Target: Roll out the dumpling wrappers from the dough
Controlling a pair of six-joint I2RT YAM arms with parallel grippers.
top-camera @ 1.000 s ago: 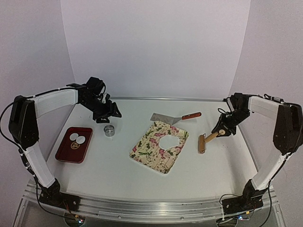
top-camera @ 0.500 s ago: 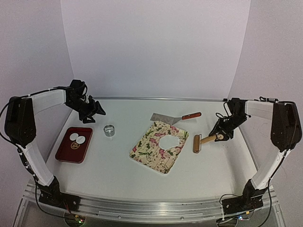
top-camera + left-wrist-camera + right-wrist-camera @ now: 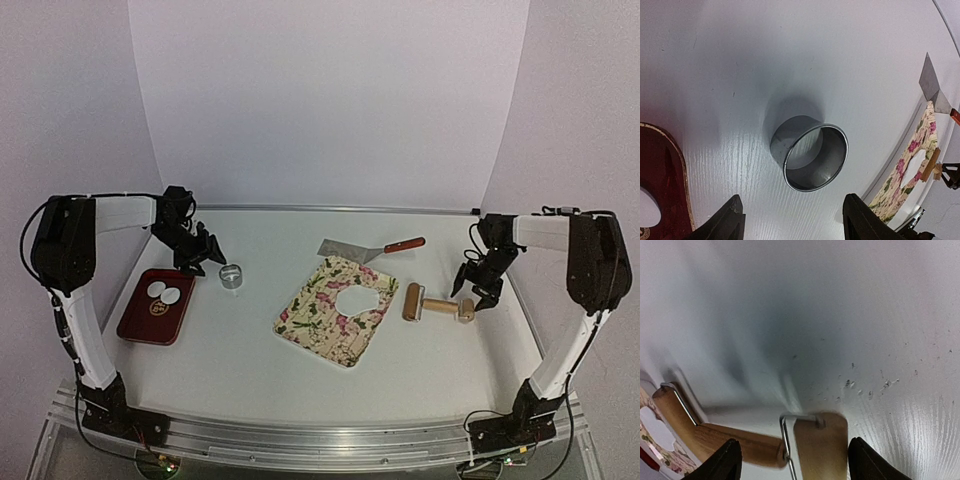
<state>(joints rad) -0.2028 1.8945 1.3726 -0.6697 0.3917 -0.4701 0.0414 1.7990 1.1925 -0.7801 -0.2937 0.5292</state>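
- Left gripper gapes empty, ring cutter at its 12 o'clock: straddle the rim squarely.
- Right gripper gapes empty over rolling pin: lift clear.

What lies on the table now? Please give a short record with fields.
wrappers: two, on the red tray
dough: on the flowered mat
ring: upright, right of the tray
scraper: behind the mat
roller: lying right of the mat
left tool: open, near the ring
right tool: open over the roller handle
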